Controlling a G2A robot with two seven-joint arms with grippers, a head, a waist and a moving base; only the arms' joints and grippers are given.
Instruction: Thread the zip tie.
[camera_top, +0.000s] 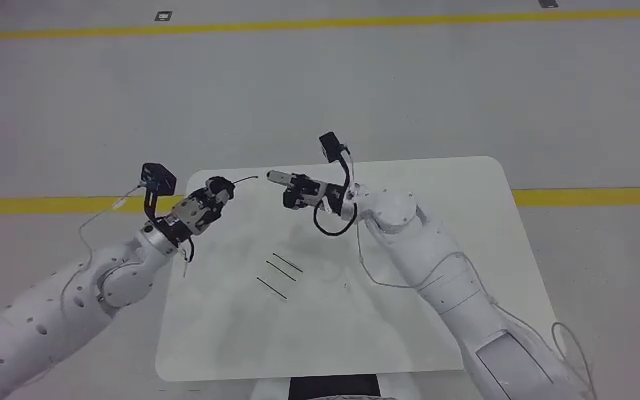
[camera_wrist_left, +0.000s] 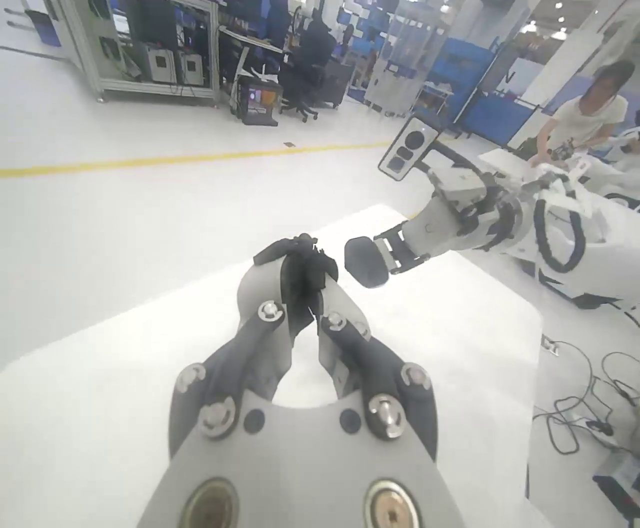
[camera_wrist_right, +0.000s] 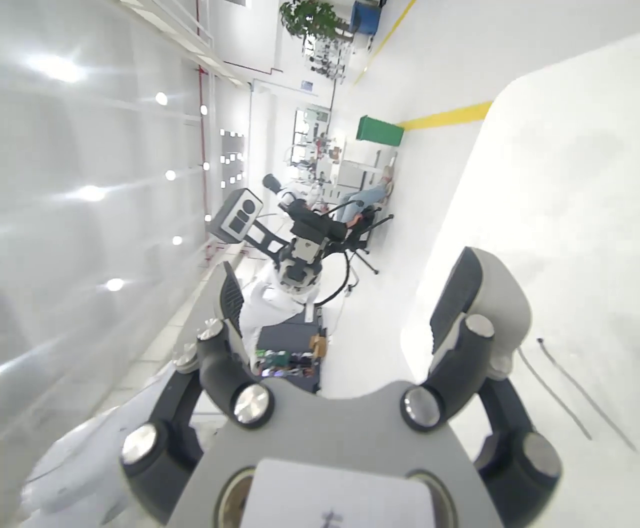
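Observation:
My left gripper (camera_top: 221, 189) hangs over the table's far left corner, shut on a black zip tie (camera_top: 245, 181) whose thin tail sticks out toward the right arm. In the left wrist view the zip tie (camera_wrist_left: 304, 260) cannot be made out between the dark fingertips of the left gripper (camera_wrist_left: 306, 280). My right gripper (camera_top: 273, 178) faces it from a short gap away, open and holding nothing. Its wrist view shows the right gripper (camera_wrist_right: 350, 292) with fingers wide apart and the left gripper (camera_wrist_right: 301, 248) farther off. One right finger pad (camera_wrist_left: 366, 262) appears just beside the held tie.
Three spare black zip ties (camera_top: 279, 271) lie side by side in the middle-left of the white table (camera_top: 430, 300); two of them (camera_wrist_right: 567, 382) show in the right wrist view. A yellow floor line (camera_top: 560, 196) runs behind the table.

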